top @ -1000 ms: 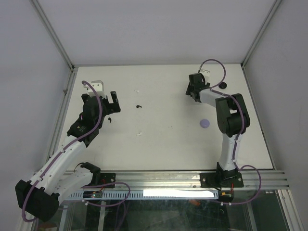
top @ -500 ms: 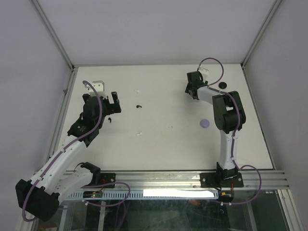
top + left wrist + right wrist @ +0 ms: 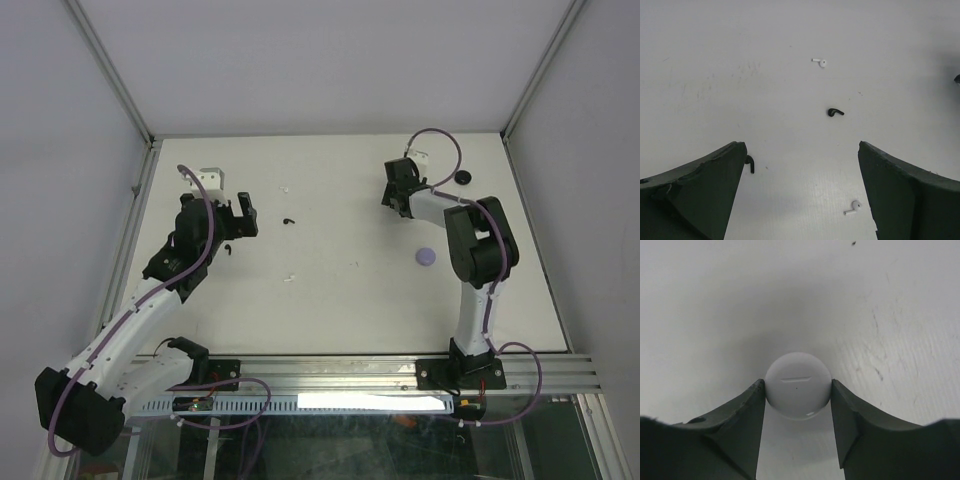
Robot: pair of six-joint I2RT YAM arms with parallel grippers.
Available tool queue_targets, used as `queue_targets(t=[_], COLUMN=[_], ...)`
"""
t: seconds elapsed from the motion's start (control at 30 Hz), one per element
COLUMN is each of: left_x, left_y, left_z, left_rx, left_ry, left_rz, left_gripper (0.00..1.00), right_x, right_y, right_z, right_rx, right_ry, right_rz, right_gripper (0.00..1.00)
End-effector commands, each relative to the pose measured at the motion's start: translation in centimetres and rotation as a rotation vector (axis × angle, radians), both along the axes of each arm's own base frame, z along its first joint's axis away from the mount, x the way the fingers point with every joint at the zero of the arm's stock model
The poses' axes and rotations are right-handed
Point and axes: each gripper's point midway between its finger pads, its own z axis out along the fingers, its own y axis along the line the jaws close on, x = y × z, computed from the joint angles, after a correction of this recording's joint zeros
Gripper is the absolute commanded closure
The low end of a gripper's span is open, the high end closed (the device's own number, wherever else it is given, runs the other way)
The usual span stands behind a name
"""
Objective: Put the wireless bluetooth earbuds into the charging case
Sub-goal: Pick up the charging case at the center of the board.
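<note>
My right gripper [image 3: 798,384] is shut on a white round charging case [image 3: 798,390], one finger on each side, low over the table at the back right [image 3: 393,197]. My left gripper [image 3: 801,150] is open and empty above the left part of the table [image 3: 240,218]. Between and beyond its fingers lie a black earbud [image 3: 835,112], a white earbud [image 3: 820,61], a second black earbud [image 3: 750,164] beside the left finger, and a second white earbud [image 3: 854,207] near the right finger. The top view shows the black earbuds [image 3: 289,221] [image 3: 229,248].
A purple round puck [image 3: 427,256] lies left of the right arm's elbow. A black round puck [image 3: 462,177] lies at the back right. Metal frame rails run along the table's left, front and right edges.
My right gripper has shifted a little to the left, and the black puck behind it shows more fully. My left gripper has moved slightly to the right, toward the earbuds.
</note>
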Motion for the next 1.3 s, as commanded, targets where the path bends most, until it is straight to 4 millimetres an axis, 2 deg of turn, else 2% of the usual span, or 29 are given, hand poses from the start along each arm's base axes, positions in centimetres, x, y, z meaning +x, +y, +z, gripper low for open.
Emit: queue_targets(t=[0.0,0.3,0.6,0.73,0.87,1.0,1.17,1.27], left_x=[0.3,-0.8,-3.5,-4.8,-6.0,-6.3,-6.0,-6.3], left_y=[-2.1,-6.1,-10.1,-11.2,-12.2,-12.7,-13.6,-14.4], left_z=[1.5,2.0,5.4,5.9,5.6,5.0,4.9,4.9], left_rx=[-0.083,-0.2,-0.406,-0.489,-0.563,-0.611,-0.679,-0.724], left_ry=[-0.037,0.026,0.05,0.07,0.1,0.119,0.142,0.156], left_rz=[-0.093,-0.28,-0.482,-0.537,-0.599,-0.615,-0.636,-0.677], left_gripper=[0.02,0.01,0.01,0.03,0.05,0.05,0.13,0.18], right_x=[-1.4,-8.0,-14.7,-17.3,-19.2,-20.6,-21.6,-22.0], right_y=[2.8,8.2,14.6,16.6,17.9,18.9,19.8,19.8], right_z=[4.8,7.4,12.6,14.8,16.5,17.8,19.3,20.3], right_rx=[0.027,0.081,0.093,0.107,0.139,0.185,0.218,0.241], right_ry=[-0.091,-0.142,-0.3,-0.384,-0.466,-0.552,-0.653,-0.709], right_rz=[0.086,0.265,0.492,0.574,0.63,0.692,0.768,0.792], right_gripper=[0.56,0.56,0.56,0.56,0.57,0.56,0.57,0.63])
